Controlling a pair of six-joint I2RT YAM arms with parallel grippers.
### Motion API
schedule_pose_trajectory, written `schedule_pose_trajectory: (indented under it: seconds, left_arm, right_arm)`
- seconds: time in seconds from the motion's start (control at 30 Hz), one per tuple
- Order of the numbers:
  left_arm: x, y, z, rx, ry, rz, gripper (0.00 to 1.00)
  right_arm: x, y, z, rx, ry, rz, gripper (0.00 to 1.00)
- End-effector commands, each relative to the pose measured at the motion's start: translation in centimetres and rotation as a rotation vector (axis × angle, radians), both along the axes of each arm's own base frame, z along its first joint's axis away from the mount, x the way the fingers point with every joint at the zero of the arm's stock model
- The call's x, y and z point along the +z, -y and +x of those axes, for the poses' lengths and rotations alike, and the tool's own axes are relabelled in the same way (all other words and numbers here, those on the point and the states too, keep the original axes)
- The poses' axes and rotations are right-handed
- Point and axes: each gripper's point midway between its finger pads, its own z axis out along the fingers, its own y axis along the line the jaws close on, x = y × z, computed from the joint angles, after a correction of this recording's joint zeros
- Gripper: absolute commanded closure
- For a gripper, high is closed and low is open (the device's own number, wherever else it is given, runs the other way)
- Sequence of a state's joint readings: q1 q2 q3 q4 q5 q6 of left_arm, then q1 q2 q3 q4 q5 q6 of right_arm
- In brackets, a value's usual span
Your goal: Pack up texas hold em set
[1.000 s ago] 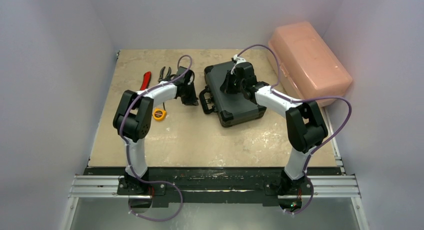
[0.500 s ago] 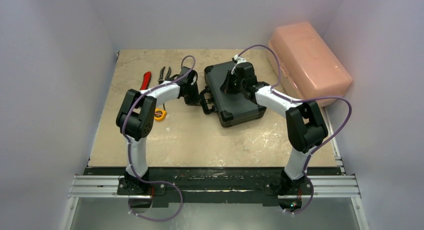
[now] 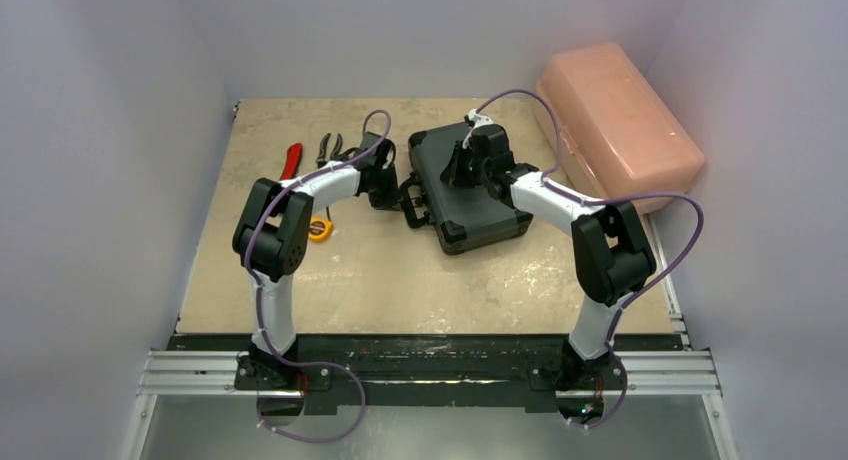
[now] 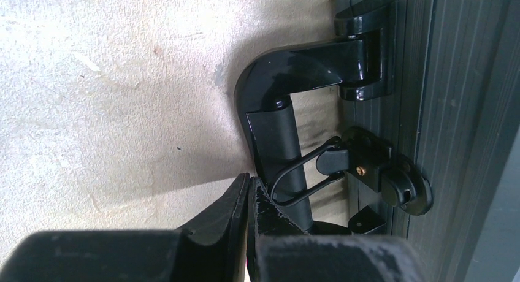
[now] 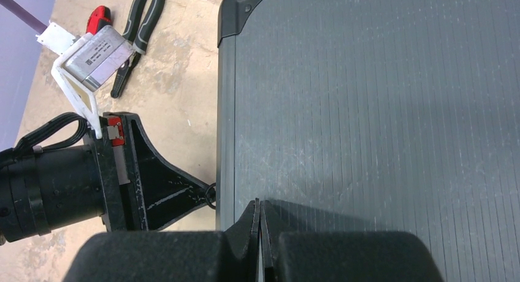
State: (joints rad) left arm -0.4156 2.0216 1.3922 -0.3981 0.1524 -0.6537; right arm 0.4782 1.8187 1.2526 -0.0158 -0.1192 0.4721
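lying closed, briefcase [image 3: 462,210]; left jaws, pressed together, beside its handle [image 4: 273,125].

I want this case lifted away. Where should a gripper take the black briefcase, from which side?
By its handle, from the side of the left gripper: the briefcase lies flat, its lid too broad for jaws, while the handle's bar stands off the edge, a gap behind.
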Motion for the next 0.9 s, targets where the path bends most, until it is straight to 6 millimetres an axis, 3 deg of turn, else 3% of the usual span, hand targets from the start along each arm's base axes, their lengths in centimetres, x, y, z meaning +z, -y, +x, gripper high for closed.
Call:
schedule_pose_trajectory:
  seconds: [0.0, 0.87]
  left_arm:
    - [3.3, 2.3, 1.8, -0.021, 0.094, -0.079, 0.99]
    - [5.9, 4.2, 2.1, -0.054, 0.139, -0.122, 1.0]
  right_arm:
    - [-9.7, 3.2, -6.2, 0.006, -0.322, -0.196, 0.99]
    - [-10.2, 3.2, -6.3, 0.007, -0.335, -0.199, 1.0]
